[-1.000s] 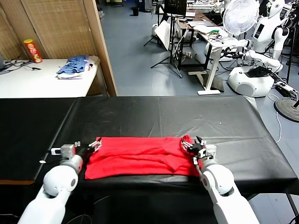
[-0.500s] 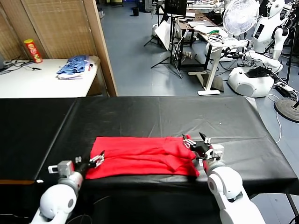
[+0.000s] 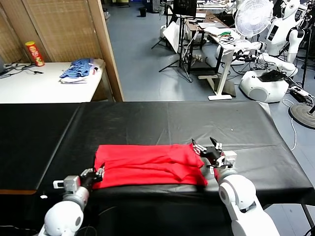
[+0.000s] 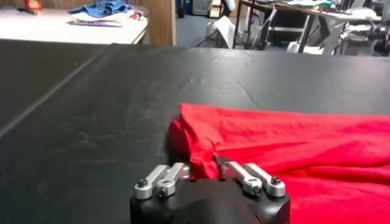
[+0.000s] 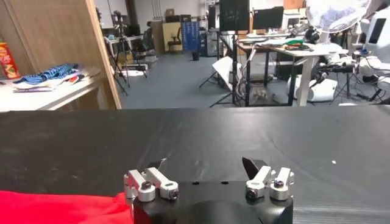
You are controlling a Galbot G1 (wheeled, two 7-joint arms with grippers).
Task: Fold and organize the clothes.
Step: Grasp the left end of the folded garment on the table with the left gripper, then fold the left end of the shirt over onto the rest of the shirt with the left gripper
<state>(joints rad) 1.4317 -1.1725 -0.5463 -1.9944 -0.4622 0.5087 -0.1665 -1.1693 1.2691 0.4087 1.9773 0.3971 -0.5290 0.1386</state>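
Since one second ago, the left gripper (image 3: 93,174) has moved from the far left corner of the shirt (image 3: 147,164) down to its near left corner, at the front edge of the black surface (image 3: 162,118). Its fingers (image 4: 228,168) were spread then; now they are drawn together, and in the left wrist view a fold of the red cloth sits between them, so they grip the shirt corner. The left edge of the shirt has also changed: it now runs more straight, and the near left corner is bunched up into a small raised fold.

The right gripper (image 3: 209,151) has moved only a little, slightly away from the robot and to the right. It stands at the right end of the shirt, over the far right corner. Its fingers (image 5: 251,165) are wide apart and hold nothing; in the right wrist view the red cloth shows only beside one finger, to the left of the gripper body.

Both arms reach forward from the robot's body, with the right gripper higher above the surface than the left. The shirt lies flat, folded into a long band across the front part of the surface, plain red side up.
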